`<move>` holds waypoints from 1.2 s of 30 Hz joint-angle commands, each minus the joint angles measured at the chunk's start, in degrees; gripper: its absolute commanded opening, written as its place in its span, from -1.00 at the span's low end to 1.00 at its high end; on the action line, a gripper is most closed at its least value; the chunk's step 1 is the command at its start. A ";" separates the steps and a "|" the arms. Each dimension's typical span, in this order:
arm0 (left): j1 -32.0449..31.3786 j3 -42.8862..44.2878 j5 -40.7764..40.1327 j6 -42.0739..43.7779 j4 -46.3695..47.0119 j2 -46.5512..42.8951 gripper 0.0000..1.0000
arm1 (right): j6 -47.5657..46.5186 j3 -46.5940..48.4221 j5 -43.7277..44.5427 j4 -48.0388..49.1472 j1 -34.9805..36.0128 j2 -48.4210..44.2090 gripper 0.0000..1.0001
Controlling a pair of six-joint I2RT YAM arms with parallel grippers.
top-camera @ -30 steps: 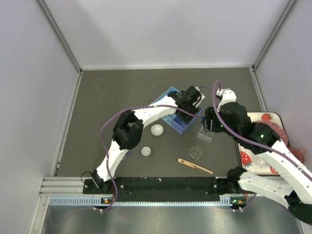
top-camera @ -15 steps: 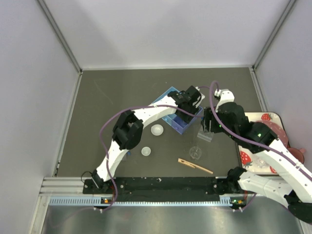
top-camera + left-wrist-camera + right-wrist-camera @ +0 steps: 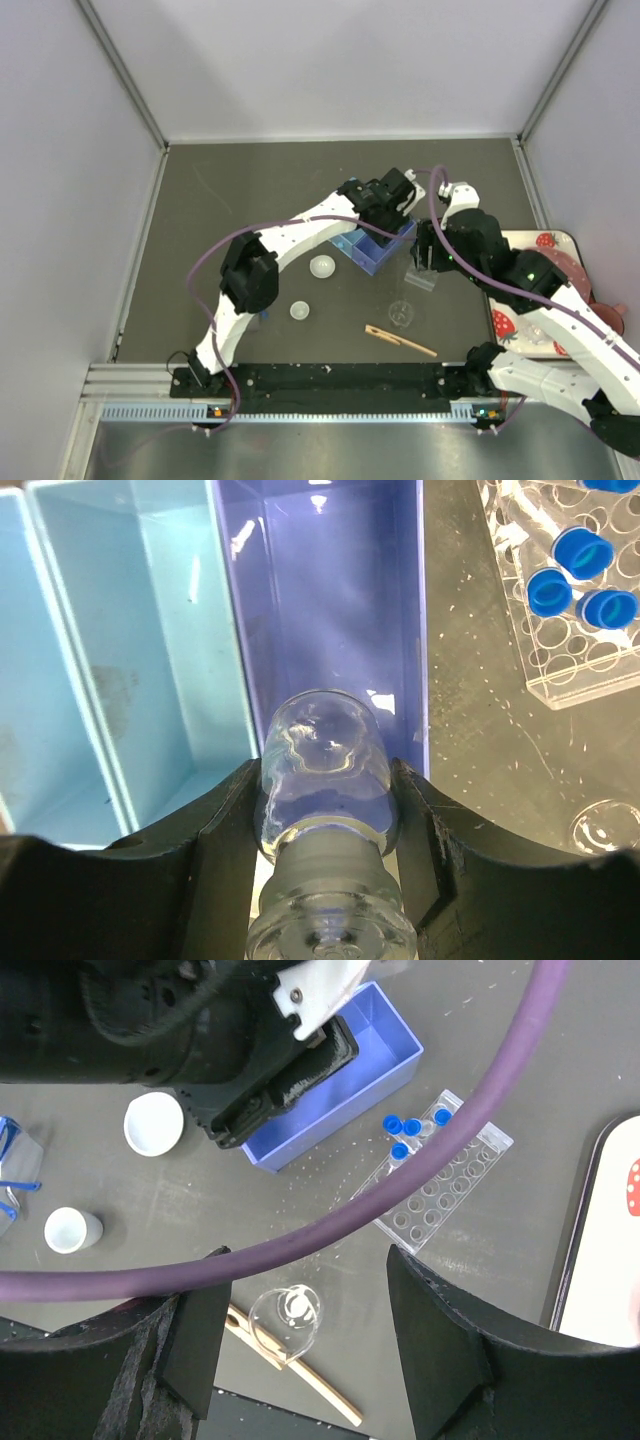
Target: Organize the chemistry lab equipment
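My left gripper is shut on a tiny glass beaker, held neck-first over the dark blue bin, which also shows in the top view. My right gripper is open and empty, hovering above the table; in the top view it is over the clear tube rack. The rack holds four blue-capped tubes. A second beaker lies by the wooden clip. Two round dishes sit left of it.
A light blue bin adjoins the dark blue one. The strawberry-print tray lies at the right edge under my right arm. A clear thing with blue edges shows at the far left of the right wrist view. Grey walls close in the table.
My left arm has swung its elbow to the left and the gripper with the beaker has shifted slightly farther back over the bins. My right arm has barely moved.
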 commanded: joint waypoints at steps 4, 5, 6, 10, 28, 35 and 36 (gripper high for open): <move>-0.33 2.45 -3.19 9.84 -0.32 -6.53 -1.00 | -0.42 2.41 -0.50 2.56 0.79 -0.25 0.27; -0.33 2.37 -4.75 10.89 0.03 -6.62 -1.00 | -0.42 2.50 -0.76 2.65 0.79 -0.43 0.26; -0.42 1.84 -5.64 13.25 0.38 -6.70 -1.00 | -0.33 2.50 -1.11 2.74 0.79 -0.51 0.26; -0.42 -1.49 -4.43 21.25 2.66 -8.02 -1.00 | -0.42 2.32 -1.21 2.65 0.79 -0.52 0.27; -1.04 -14.51 17.28 53.69 8.39 -13.83 -1.00 | -0.51 1.80 -2.70 2.21 0.79 -0.43 0.26; -0.95 -14.16 23.26 69.24 2.76 -12.42 -1.00 | -0.51 1.53 -2.53 1.95 0.79 -0.60 0.27; -0.95 -13.90 23.62 69.78 2.58 -12.16 -1.00 | -0.68 1.53 -2.52 1.95 0.79 -0.52 0.26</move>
